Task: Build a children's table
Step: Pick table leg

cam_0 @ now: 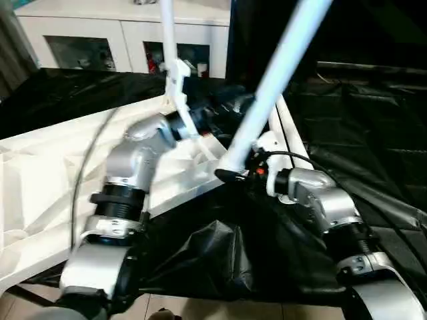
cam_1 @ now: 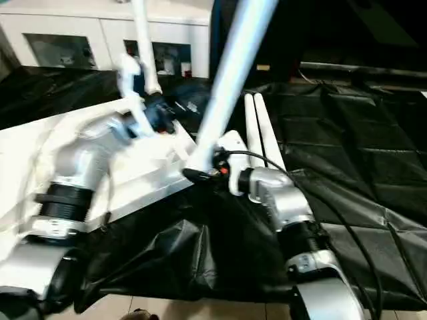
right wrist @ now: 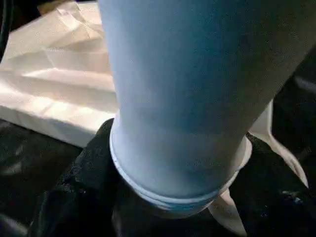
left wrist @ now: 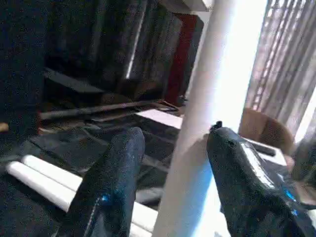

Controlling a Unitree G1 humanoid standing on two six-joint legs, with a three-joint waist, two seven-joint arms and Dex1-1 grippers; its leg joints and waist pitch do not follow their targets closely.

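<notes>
Nearest the camera, the two silver forearms reach forward over the black sheet (cam_0: pixel 373 133) that covers the table, its front edge sagging in folds between them. The right end effector (cam_0: pixel 230 175) is clenched around the thick end of a white leg (cam_0: pixel 277 73), which slants up and away out of the top of the head views; from the right wrist the leg's ringed base (right wrist: pixel 182 197) sits between the black fingers (right wrist: pixel 79 187) and hides most of what lies beyond. Just left of that leg lies the white table top (cam_0: pixel 40 173), underside up with its ribs and rim showing, resting on the black sheet. Over its far corner the left end effector (cam_0: pixel 190 120) stands released, its two fingers (left wrist: pixel 111 182) spread on either side of a second, upright leg (cam_0: pixel 168 40) that rises from the corner; one finger looks to be against the leg, though contact is hard to judge. Just right of the slanted leg, two more spare legs (cam_1: pixel 261 130) lie side by side on the sheet, partly crossed by the right arm's black cable (cam_0: pixel 293 157). Farthest back, behind the table top, stands a white glass-door cabinet (cam_0: pixel 87 40), with dark furnishings to its right.
</notes>
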